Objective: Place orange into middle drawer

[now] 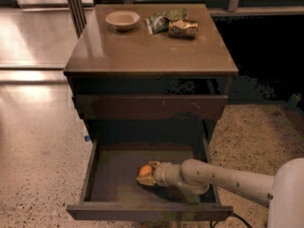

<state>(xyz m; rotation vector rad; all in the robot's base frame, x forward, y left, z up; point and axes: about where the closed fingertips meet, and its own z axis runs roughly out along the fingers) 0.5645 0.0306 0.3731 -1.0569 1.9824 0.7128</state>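
Orange in opening gripper, inside the open middle drawer.

The middle drawer (102,175) is pulled out toward the camera, long axis running left to right, floor flat and dull. The arm (223,178) comes in from the lower right over the right side wall, and the gripper (144,175) points left, low over the drawer floor near its centre. Its fingers are opening around the orange (145,169), which is inside the drawer; I cannot tell whether the fruit touches the floor. The orange is round, with no long axis or pointing direction to read. On the cabinet top (142,51), well apart from the drawer, a beige bowl (122,19) stands at the rear left. A gold-brown can (183,28) lies on its side just beside a green packet (160,21).
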